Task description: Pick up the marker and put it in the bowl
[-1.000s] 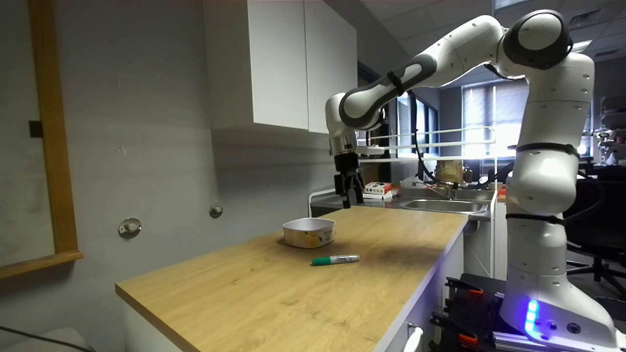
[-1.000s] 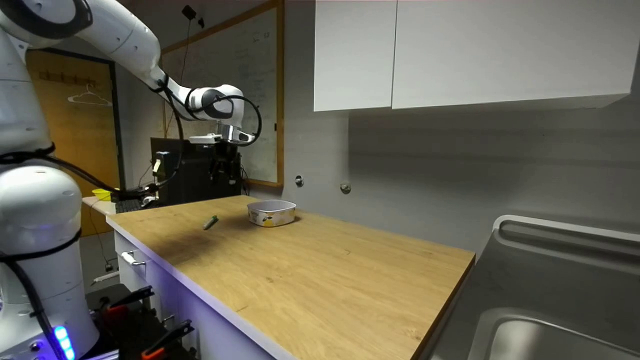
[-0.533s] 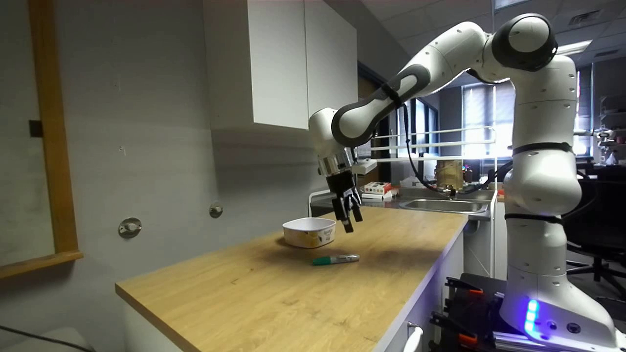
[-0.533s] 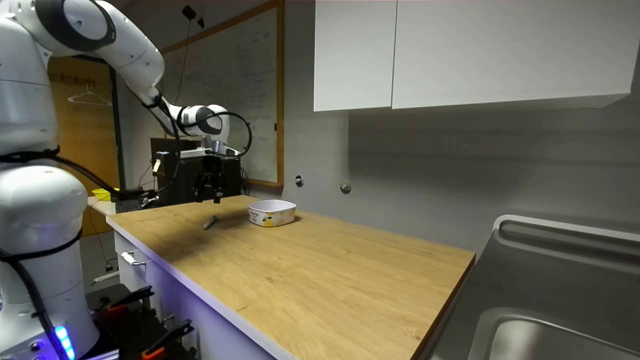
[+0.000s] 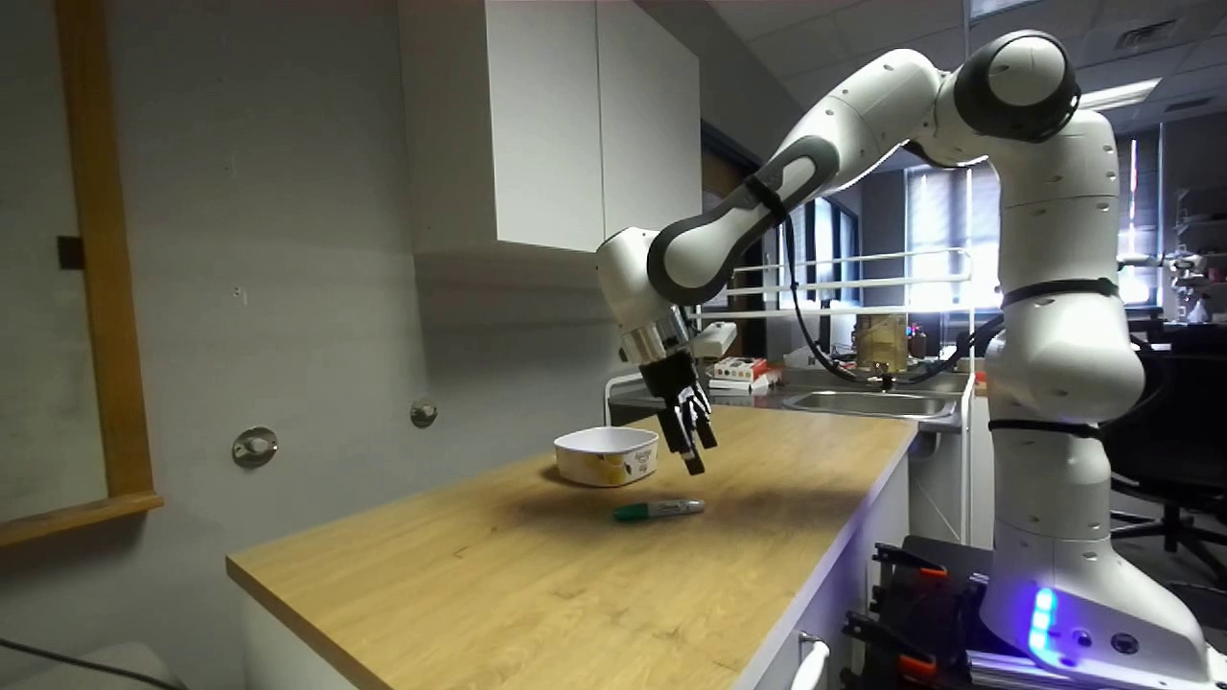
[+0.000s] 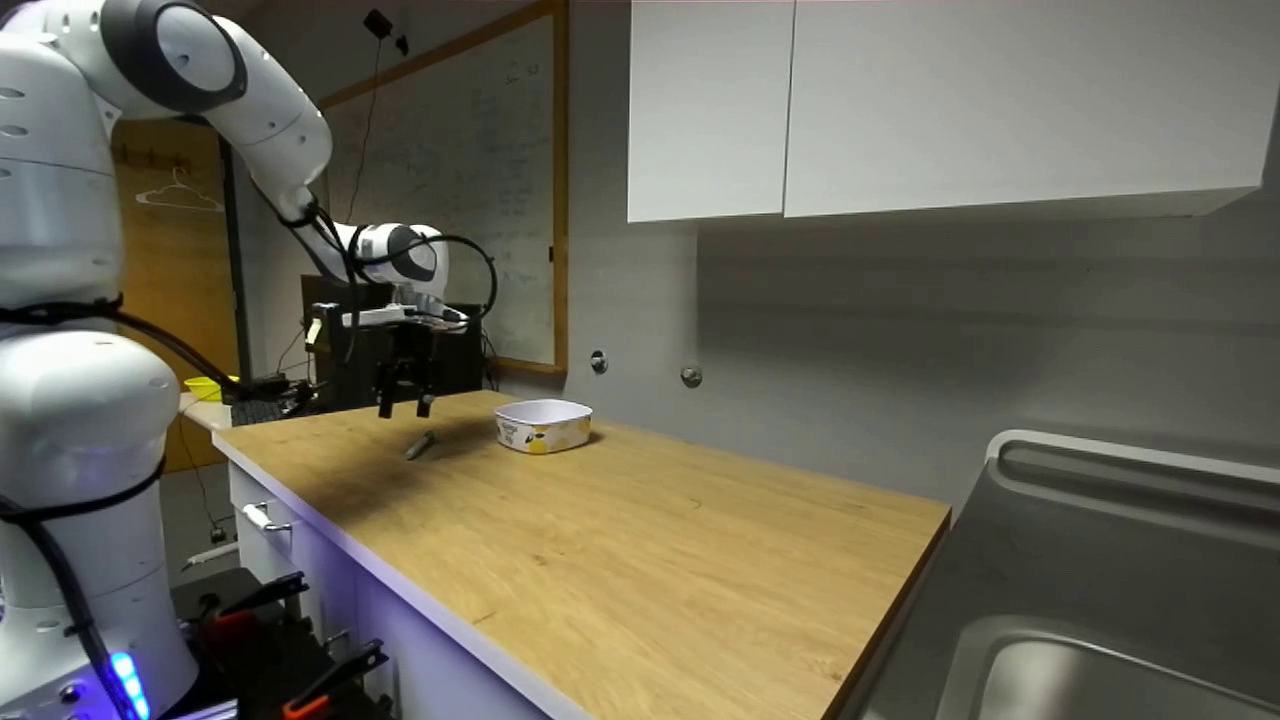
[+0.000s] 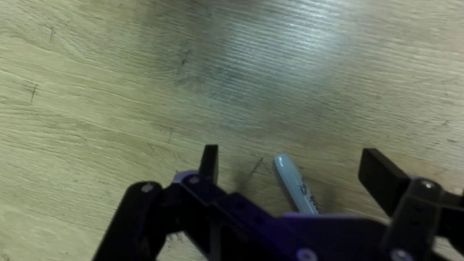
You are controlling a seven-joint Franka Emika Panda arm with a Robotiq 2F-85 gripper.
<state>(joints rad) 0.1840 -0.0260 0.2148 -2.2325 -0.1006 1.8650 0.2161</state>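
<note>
In an exterior view, a tilted end effector [image 5: 702,456] above the worktop [image 5: 537,575], with the marker [image 5: 661,510] lying flat on it, green end at left, near the upright bowl [image 5: 607,468]. In an exterior view, jaws parted over the worktop, with a metal sink [image 6: 1050,675] past its right end. In the wrist view, fingertips [image 7: 209,159] well apart, with the marker's pale body seen between, touching neither, other end hidden behind the end effector.

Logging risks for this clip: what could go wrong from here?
The green-capped marker lies askew below the open gripper, so closing may twist it. The gripper hangs nearer the pale end, so the grip could land lopsided. A low carry might bump the nearby lemon-print bowl.
</note>
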